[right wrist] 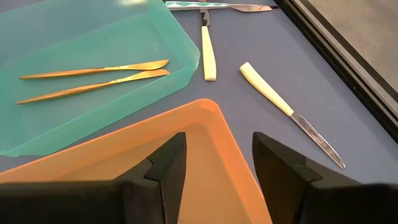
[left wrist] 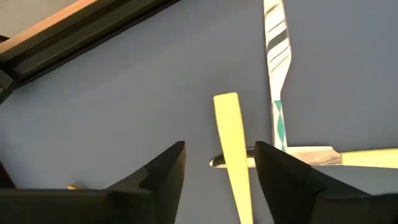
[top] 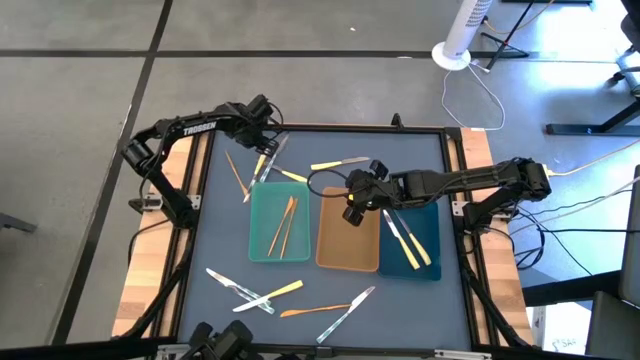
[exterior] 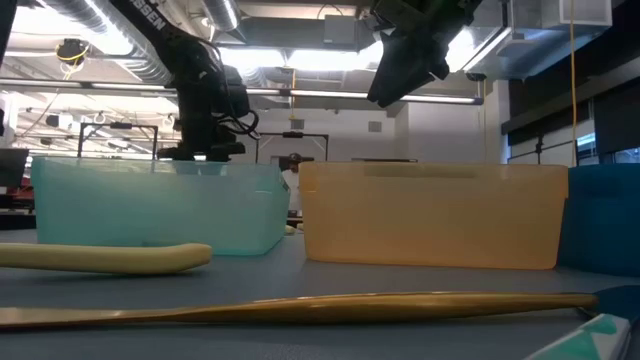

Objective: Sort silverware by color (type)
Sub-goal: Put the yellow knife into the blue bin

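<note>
high view: two dark arms work over a blue-grey counter strewn with silverware. the left end effector sits low at the far left of the counter beyond the teal tray, its fingers spread wide on either side of a yellow handle that lies between them untouched by either; a silver knife lies just beside that handle. the right end effector hangs above the near-empty tan tray, fingers parted with nothing between them. two slim gold utensils rest side by side in the teal tray, and two yellow-handled pieces lie in the dark-blue tray. beyond the trays, a yellow-handled knife and another yellow-handled piece lie loose on the counter, near each other but apart. a cluster of mixed utensils lies scattered along the near edge, well apart from all three trays.
</note>
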Tool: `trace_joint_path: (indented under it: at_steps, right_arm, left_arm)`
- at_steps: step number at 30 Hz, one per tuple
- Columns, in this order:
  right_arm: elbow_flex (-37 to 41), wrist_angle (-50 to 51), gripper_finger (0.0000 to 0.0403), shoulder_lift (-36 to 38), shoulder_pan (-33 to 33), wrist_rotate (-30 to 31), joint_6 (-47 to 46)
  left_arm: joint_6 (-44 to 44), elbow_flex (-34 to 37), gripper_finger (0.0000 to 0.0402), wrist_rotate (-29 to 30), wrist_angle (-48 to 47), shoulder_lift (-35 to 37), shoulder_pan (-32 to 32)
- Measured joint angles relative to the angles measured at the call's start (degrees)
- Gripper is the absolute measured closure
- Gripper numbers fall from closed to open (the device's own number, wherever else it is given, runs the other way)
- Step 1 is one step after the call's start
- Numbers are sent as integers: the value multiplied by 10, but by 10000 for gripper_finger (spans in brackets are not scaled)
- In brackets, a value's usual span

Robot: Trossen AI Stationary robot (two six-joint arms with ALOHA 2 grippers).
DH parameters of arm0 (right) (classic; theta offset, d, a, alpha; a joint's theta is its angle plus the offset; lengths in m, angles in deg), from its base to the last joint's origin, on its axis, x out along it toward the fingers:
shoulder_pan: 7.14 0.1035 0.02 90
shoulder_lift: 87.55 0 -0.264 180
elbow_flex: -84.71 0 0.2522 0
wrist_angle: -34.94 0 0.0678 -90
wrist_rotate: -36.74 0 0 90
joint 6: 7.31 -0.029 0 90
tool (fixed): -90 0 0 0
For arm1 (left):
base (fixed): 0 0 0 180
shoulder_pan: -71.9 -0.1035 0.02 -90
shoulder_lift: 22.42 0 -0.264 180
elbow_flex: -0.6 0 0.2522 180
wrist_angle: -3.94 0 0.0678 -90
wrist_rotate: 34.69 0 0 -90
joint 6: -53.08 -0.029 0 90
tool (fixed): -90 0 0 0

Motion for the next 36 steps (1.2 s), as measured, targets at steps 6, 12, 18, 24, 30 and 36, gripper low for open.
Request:
trace_joint_path:
  at_steps: [6,12,18,24,30,36]
  right_arm:
    - [0,0,230,0,0,0,0]
    - [0,0,230,0,0,0,0]
    - [0,0,230,0,0,0,0]
    - [0,0,230,0,0,0,0]
    - [0,0,230,0,0,0,0]
    - [0,0,230,0,0,0,0]
  left_arm:
    - [0,0,201,-1,0,0,21]
    - [-3,0,201,25,0,0,41]
    - [9,0,202,47,-5,0,51]
    - [30,0,202,69,-5,0,54]
    - [30,0,202,68,-5,0,54]
    - [30,28,202,55,43,1,52]
